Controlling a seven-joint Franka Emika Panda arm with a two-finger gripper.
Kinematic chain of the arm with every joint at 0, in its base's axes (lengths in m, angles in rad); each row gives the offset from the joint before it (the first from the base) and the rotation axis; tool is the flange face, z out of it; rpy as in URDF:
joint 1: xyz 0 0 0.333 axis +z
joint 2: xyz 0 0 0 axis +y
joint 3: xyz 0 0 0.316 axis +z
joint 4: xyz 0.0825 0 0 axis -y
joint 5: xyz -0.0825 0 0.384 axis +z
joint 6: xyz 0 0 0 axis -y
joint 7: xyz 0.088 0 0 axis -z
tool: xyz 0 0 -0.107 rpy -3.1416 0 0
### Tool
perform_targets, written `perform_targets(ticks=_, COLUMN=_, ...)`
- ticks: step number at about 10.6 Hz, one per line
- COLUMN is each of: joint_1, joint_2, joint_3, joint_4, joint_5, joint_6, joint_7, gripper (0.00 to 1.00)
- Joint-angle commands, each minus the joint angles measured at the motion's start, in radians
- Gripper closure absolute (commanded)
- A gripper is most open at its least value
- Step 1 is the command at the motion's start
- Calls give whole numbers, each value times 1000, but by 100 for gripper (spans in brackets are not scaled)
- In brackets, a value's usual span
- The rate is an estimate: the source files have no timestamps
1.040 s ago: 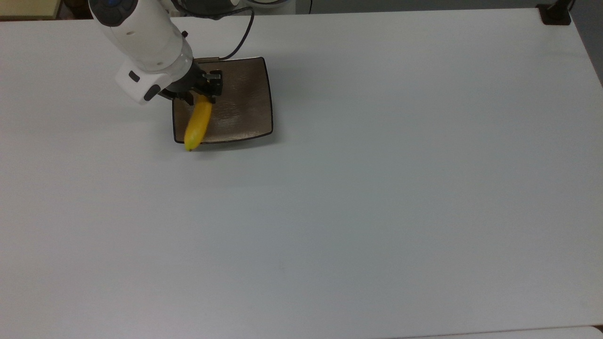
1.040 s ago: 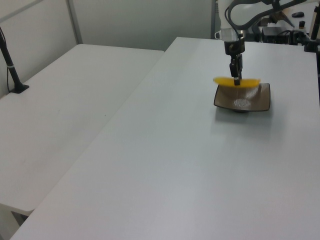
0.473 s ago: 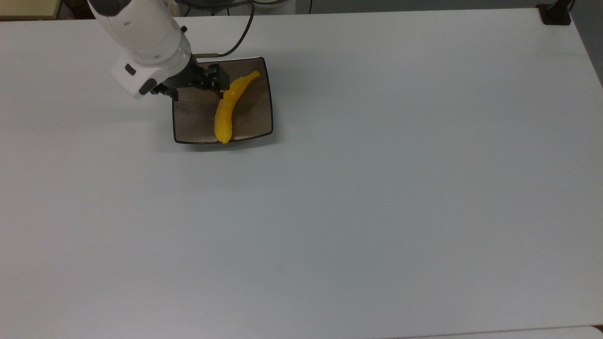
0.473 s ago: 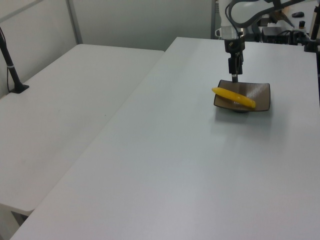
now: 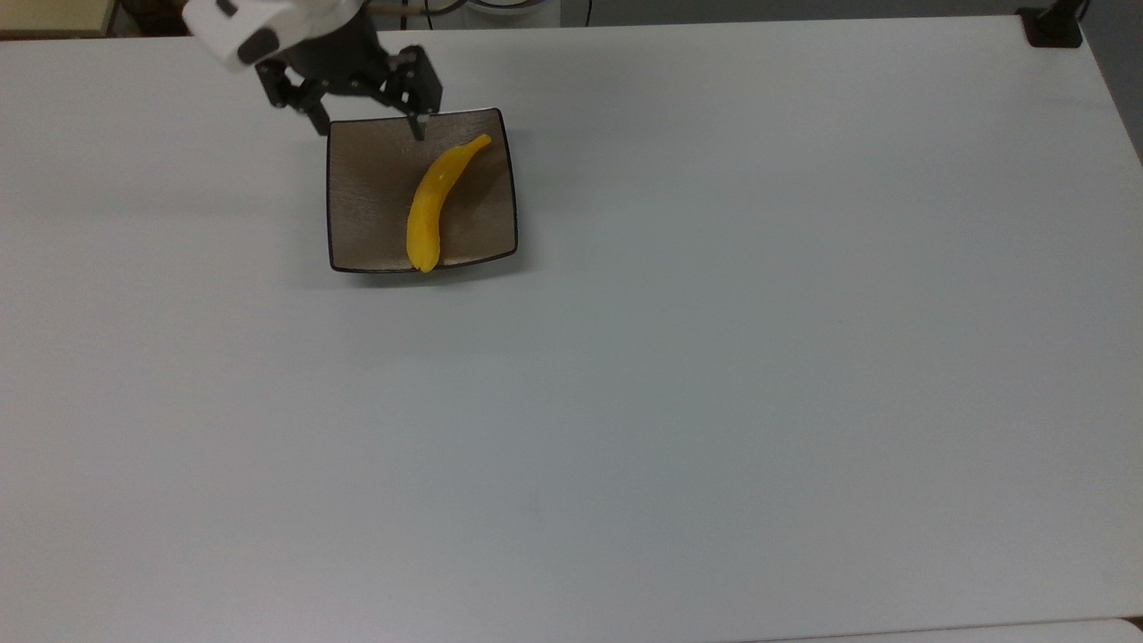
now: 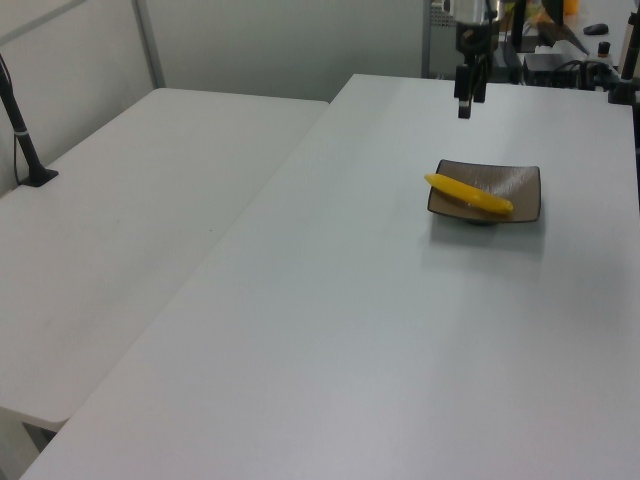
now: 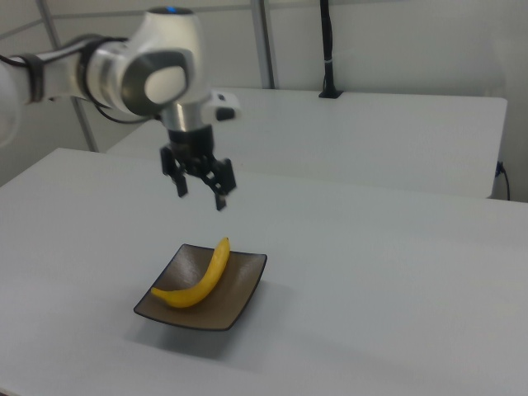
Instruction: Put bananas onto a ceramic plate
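A yellow banana (image 5: 434,204) lies on the square brown ceramic plate (image 5: 366,198), running from the plate's upper right toward its bottom edge in the top view. The same banana (image 7: 197,280) rests diagonally across the plate (image 7: 241,293) in the right view, and the left view shows the banana (image 6: 470,194) on the plate (image 6: 522,189) too. My gripper (image 5: 367,122) hangs open and empty above the plate's far edge. In the right view the gripper (image 7: 200,195) is well above the plate, and in the left view the gripper (image 6: 465,107) is high over the table.
The white table (image 5: 714,357) stretches wide around the plate. A black post base (image 5: 1054,27) stands at the top view's upper right corner. A second white table (image 6: 120,220) lies at the left view's left, with a black pole (image 6: 22,130) on it.
The gripper let go of the banana, which now lies on the plate. The open gripper has since risen and drawn back toward the plate's far edge.
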State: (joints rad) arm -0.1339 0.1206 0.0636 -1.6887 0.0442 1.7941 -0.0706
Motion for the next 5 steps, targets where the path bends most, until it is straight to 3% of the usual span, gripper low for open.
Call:
perform_targets(ticks=1, joint_1=101, joint_2=-85, joint_3=-1, joint_4=-20, joint_5=9, joint_6=-7, joint_7=86, gripper=0)
perform_targets(ticks=5, joint_1=195, joint_2=-96, joint_3=-1, joint_4=-31, joint_5=-3, joint_6=10, joint_7=179, gripper=0)
